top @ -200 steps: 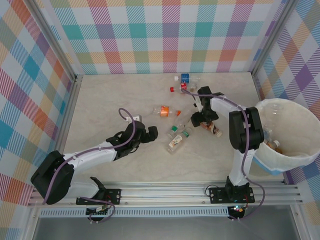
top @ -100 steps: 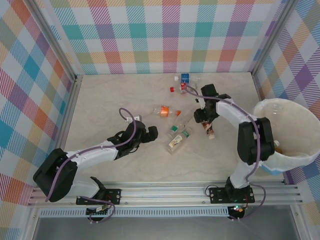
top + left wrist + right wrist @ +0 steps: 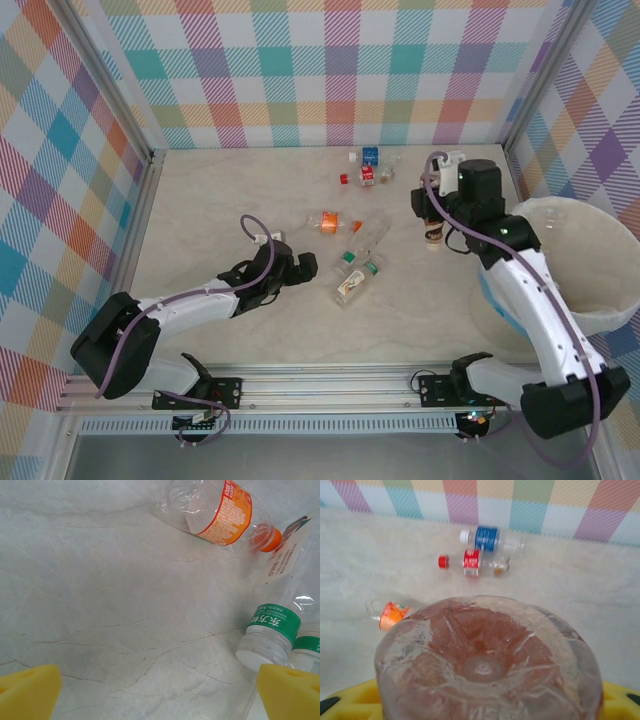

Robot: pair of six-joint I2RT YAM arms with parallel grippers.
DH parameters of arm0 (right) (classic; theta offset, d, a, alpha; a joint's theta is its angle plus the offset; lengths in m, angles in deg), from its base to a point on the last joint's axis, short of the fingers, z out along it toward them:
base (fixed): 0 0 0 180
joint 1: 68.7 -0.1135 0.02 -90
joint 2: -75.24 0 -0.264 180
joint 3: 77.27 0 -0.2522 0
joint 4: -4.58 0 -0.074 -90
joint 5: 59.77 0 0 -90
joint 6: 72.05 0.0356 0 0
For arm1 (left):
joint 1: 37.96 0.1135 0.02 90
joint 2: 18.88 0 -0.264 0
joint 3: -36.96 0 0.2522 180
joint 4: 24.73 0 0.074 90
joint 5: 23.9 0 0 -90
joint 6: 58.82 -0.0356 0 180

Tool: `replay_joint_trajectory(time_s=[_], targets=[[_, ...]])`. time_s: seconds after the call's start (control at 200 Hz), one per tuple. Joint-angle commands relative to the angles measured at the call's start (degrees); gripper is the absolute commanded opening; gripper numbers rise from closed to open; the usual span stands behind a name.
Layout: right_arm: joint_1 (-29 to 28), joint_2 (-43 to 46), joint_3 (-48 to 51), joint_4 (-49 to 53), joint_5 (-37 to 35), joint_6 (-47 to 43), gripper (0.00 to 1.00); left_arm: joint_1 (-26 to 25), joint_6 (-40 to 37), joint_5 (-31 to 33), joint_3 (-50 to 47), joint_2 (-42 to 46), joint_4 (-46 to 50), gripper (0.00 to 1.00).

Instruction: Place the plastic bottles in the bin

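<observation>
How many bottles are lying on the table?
5: blue-label bottle and red-label bottle by the back wall; orange-label bottle mid-table; two green-label bottles nearer. Bin may hide more.

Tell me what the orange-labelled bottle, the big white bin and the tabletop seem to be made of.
Orange-labelled clear bottle: thin, glossy clear plastic, judging by its dents and bright highlights.
Large round white bin: probably thin translucent plastic, as light shows through its walls.
Tabletop: pale, matte and grey-veined like marble. It could be stone or a printed laminate.
</observation>
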Motion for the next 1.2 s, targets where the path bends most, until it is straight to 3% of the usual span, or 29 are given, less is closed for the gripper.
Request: replay_joint_trajectory(time_s=[0.0,0.325,0.535,0.73,0.965,1.075,1.195], targets=[[-0.04,4.20,0.89,-6.50,-7.62,-1.77,0.54,0.85,1.03,-0.92,1.08,-0.52,-1.96,1.00],[0.69,15.29,2.87,-22.11,-18.08,-11.76,0.55,0.92,1.59,-0.88,0.76,0.01,-1.70,1.00],[4.03,15.46,2.80,-28.93,-36.20,-25.58,0.55,0.98,1.59,-1.16,0.73,0.20,-1.27,1.00],[17.29,16.84,8.72,-31.54,-40.04,-27.61,0.56,1.11,1.63,-1.34,1.40,-0.36,-1.53,1.00],[37.25,17.28,13.52,-28.52,-40.23,-19.17,0.61,1.38,1.17,-4.08,5.61,-3.26,0.05,1.00],[41.70,15.56,14.60,-25.77,-43.22,-15.08,0.74,1.41,1.25,-5.37,7.30,-5.18,0.04,1.00],[42.07,14.38,13.22,-20.03,-44.11,-9.50,0.86,1.39,1.25,-7.01,9.35,-7.04,0.45,1.00]])
